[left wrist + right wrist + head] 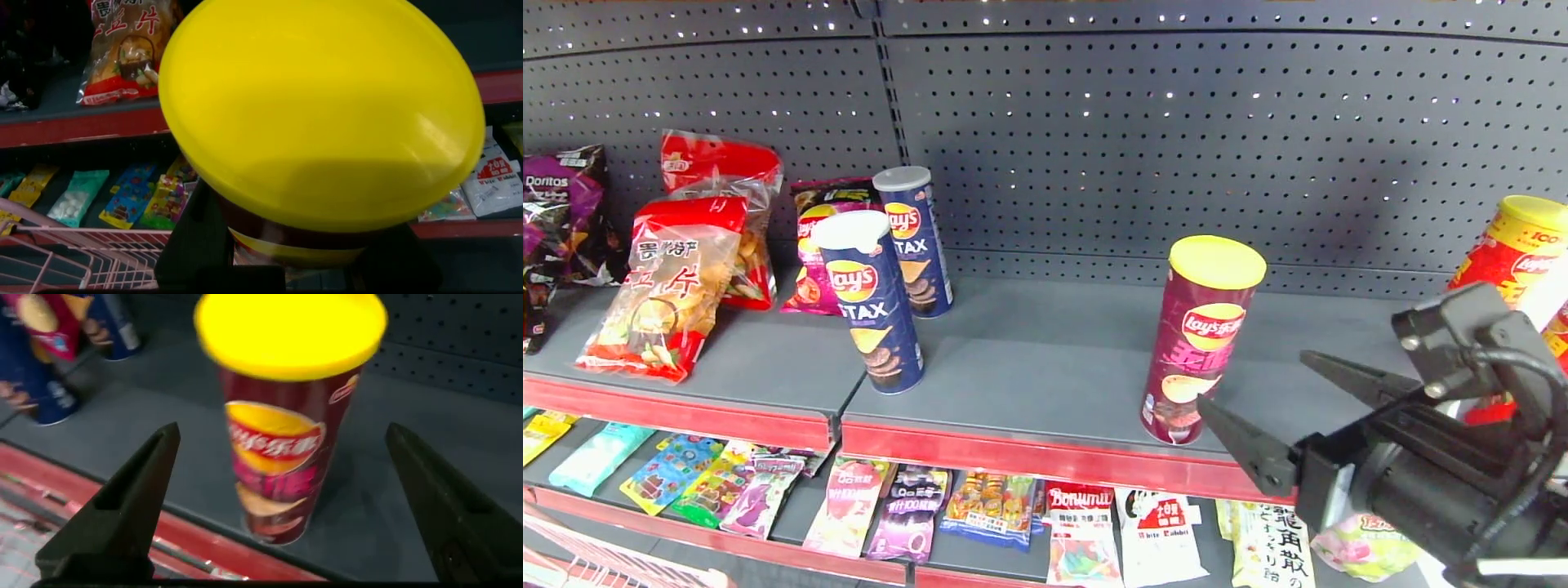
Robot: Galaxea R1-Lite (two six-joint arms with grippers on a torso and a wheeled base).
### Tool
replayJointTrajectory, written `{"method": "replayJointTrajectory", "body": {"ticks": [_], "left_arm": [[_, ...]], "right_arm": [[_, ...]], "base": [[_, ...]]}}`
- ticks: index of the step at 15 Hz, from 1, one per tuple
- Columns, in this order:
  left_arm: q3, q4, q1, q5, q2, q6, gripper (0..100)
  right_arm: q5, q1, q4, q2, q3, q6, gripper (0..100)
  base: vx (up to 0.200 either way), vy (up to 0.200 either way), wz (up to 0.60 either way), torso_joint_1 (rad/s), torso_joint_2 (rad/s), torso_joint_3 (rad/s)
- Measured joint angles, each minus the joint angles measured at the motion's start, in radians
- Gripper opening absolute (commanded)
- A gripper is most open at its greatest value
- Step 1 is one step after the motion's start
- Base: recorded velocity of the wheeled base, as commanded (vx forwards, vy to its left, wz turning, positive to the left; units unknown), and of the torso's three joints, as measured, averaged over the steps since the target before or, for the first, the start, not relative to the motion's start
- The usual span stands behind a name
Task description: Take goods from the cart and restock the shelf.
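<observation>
R gripper [1251,377] released, jaws wide, just beside maroon can [1205,343] near shelf lip [1045,457] | L gripper [294,265] grasps 2nd can [323,106] | risk: finger nudge tips maroon can off lip

Bright, even light from above falls on the shelf [1045,359], shaded toward its back edge. Light glints through the pegboard [1176,122] holes. The head view bows at its edges. Both wrist views are blurred, the close can [286,245] and its yellow lid [327,106] most.
</observation>
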State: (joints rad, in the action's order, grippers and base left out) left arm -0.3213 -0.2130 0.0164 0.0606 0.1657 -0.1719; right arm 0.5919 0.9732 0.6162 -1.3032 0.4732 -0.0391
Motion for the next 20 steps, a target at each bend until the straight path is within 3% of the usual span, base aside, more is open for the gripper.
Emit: {"method": "replayJointTrajectory", "body": {"ticks": [2,5,7,10,13,17,20], "left_arm": [[-0.001,0.001,-0.001,0.005,0.002,-0.001,0],[-0.011,0.005,-0.004,0.014,0.018,-0.001,0],[-0.027,0.021,-0.009,0.036,0.041,-0.001,0],[-0.05,0.057,-0.013,0.094,0.097,0.001,0],[-0.08,0.095,-0.013,0.123,0.171,0.003,0],[-0.097,0.131,-0.012,0.124,0.257,0.002,0],[-0.099,0.158,-0.012,0.124,0.284,0.003,0]], "right_arm": [[-0.071,-0.051,-0.017,0.121,-0.065,0.093,100],[-0.161,-0.285,-0.186,0.345,-0.111,0.183,100],[-0.187,-0.462,-0.386,0.506,-0.115,0.201,100],[-0.201,-0.612,-0.778,0.739,-0.066,0.211,100],[-0.203,-0.756,-1.027,0.929,0.0,0.177,100],[-0.241,-1.01,-1.217,1.068,0.025,0.053,100],[-0.333,-1.024,-1.213,1.171,0.003,0.053,100]], "base": [[0.0,0.0,0.0,0.0,0.0,0.0],[0.0,0.0,0.0,0.0,0.0,0.0],[0.0,0.0,0.0,0.0,0.0,0.0],[0.0,0.0,0.0,0.0,0.0,0.0],[0.0,0.0,0.0,0.0,0.0,0.0],[0.0,0.0,0.0,0.0,0.0,0.0],[0.0,0.0,0.0,0.0,0.0,0.0]]}}
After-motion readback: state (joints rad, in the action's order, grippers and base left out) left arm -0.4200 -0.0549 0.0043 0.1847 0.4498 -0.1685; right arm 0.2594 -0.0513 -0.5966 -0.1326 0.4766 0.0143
